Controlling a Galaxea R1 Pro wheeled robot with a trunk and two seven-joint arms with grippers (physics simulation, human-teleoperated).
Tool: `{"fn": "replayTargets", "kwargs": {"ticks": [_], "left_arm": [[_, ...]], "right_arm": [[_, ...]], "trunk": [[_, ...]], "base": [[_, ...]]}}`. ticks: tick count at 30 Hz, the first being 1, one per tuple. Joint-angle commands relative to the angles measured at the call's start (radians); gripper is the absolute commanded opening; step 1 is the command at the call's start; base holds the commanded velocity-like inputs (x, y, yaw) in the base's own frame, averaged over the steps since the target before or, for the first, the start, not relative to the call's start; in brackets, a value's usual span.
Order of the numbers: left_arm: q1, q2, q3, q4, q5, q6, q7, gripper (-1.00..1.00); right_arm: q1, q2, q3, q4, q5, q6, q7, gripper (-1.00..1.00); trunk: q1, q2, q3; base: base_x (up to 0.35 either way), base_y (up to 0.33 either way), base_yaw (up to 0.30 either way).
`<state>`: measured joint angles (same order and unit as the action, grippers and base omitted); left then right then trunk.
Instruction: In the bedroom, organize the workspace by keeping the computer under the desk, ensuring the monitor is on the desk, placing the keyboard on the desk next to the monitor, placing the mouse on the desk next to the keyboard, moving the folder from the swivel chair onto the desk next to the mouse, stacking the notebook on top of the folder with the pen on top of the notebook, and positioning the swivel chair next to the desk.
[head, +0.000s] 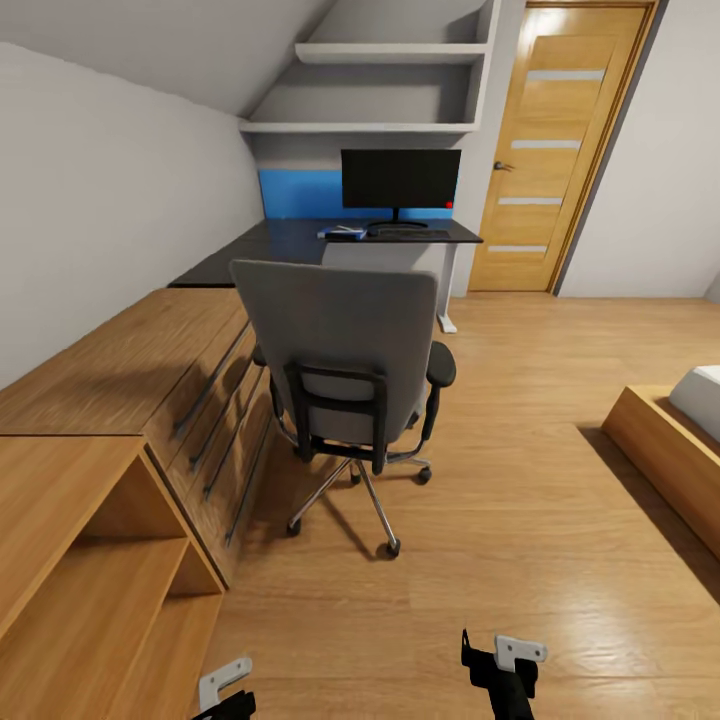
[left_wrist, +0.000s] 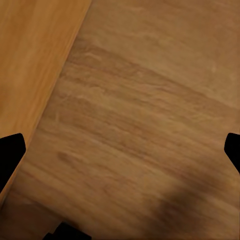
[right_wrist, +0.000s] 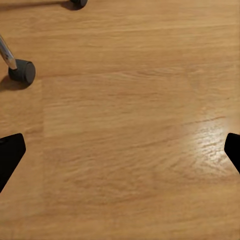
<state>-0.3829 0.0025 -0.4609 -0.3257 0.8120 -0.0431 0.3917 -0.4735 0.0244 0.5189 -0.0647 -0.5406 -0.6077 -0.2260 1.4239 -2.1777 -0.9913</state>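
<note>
Both grippers hang low over the wood floor (head: 520, 520), left gripper (left_wrist: 120, 150) and right gripper (right_wrist: 120, 150) spread wide, holding nothing. At twelve o'clock stands the swivel chair (head: 345, 350); beyond it the desk (head: 290, 243) carries the monitor (head: 400, 180) and keyboard (head: 408, 235).

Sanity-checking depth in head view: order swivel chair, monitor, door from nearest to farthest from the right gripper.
1. Swivel chair: mid-floor, ahead and to the left of the right gripper.
2. Monitor: on the desk beyond the chair.
3. Door: far wall, right of the desk.
</note>
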Motion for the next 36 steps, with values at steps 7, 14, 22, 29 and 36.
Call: {"fn": "replayTargets", "kwargs": {"ticks": [7, 14, 22, 29, 36], "left_arm": [[-0.001, 0.001, -0.008, 0.000, 0.010, -0.004, 0.006, 1.00], [-0.001, 0.001, -0.008, 0.000, 0.011, -0.005, 0.006, 1.00], [-0.151, 0.003, -0.008, -0.118, 0.012, 0.129, 0.012, 1.00], [-0.349, 0.000, -0.007, -0.122, 0.014, 0.282, 0.012, 1.00], [-0.407, 0.013, -0.006, -0.122, 0.016, 0.292, 0.005, 1.00]], "right_arm": [[0.000, -0.001, 0.008, -0.001, -0.003, -0.001, -0.007, 1.00], [0.000, 0.000, 0.009, -0.001, -0.002, -0.001, -0.008, 1.00], [-0.100, -0.007, 0.005, -0.084, -0.007, 0.060, -0.021, 1.00], [-0.316, -0.017, 0.003, -0.088, -0.010, 0.325, -0.025, 1.00], [-0.436, -0.027, -0.001, -0.105, -0.036, 0.502, -0.023, 1.00]], "trunk": [[0.027, -0.050, -0.023], [0.054, -0.099, -0.045], [0.084, -0.155, -0.070], [0.111, -0.204, -0.092], [0.138, -0.253, -0.114]], "base": [[0.000, 0.000, 0.000], [0.000, 0.000, 0.000], [0.000, 0.000, 0.000], [0.000, 0.000, 0.000], [0.000, 0.000, 0.000]]}}
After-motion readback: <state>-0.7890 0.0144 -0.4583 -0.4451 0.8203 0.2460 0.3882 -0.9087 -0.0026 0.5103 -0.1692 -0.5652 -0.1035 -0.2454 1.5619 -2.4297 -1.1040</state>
